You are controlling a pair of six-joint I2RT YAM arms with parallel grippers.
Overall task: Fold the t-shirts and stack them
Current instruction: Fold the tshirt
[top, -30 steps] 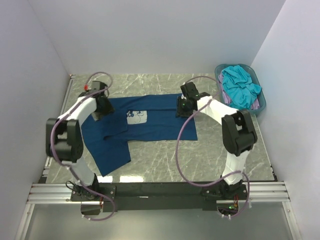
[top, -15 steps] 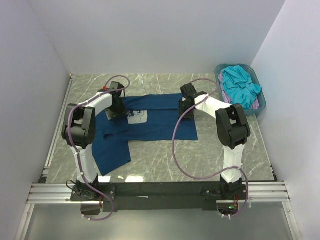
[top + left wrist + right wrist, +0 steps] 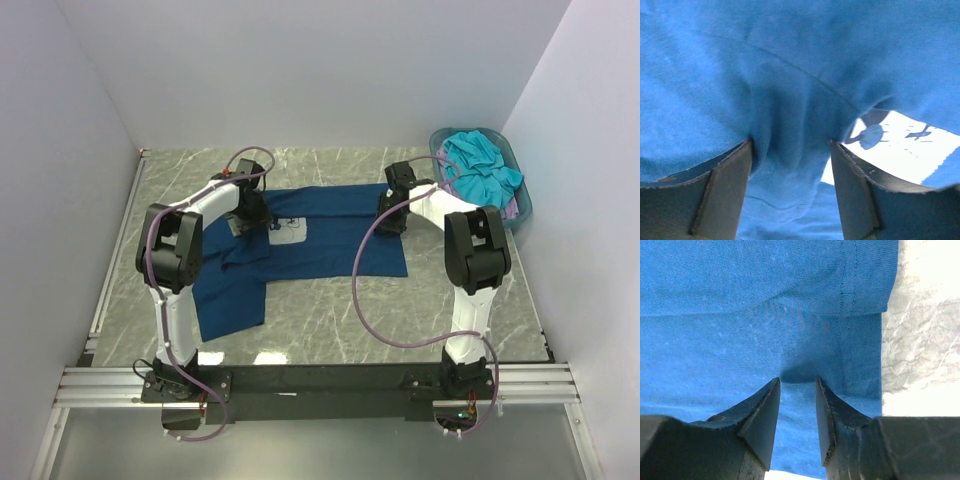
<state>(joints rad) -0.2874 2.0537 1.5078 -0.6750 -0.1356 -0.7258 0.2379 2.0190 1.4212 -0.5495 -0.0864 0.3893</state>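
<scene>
The dark navy t-shirt [image 3: 330, 235] lies spread across the marble table [image 3: 330, 310], its white chest print [image 3: 290, 230] near the left arm. My left gripper [image 3: 250, 215] sits at the shirt's left part. In the left wrist view it [image 3: 790, 145] stands wide, with a bunched ridge of navy cloth [image 3: 790, 165] filling the gap, and the print [image 3: 900, 145] shows to the right. My right gripper [image 3: 392, 212] is at the shirt's right edge. The right wrist view shows it [image 3: 797, 380] partly open over a pucker of cloth beside the hem [image 3: 850, 305]. A turquoise t-shirt [image 3: 480, 170] and a lilac one [image 3: 513, 210] lie in the basket.
The teal plastic basket [image 3: 436, 152] stands at the back right corner against the wall. White walls close in the table on three sides. One part of the navy shirt [image 3: 228, 305] trails toward the near left. Bare marble [image 3: 925, 340] lies right of the hem.
Both grippers have moved to the right, and the navy shirt has slid right with them. The left arm has swung in from the shirt's left edge toward the print.
</scene>
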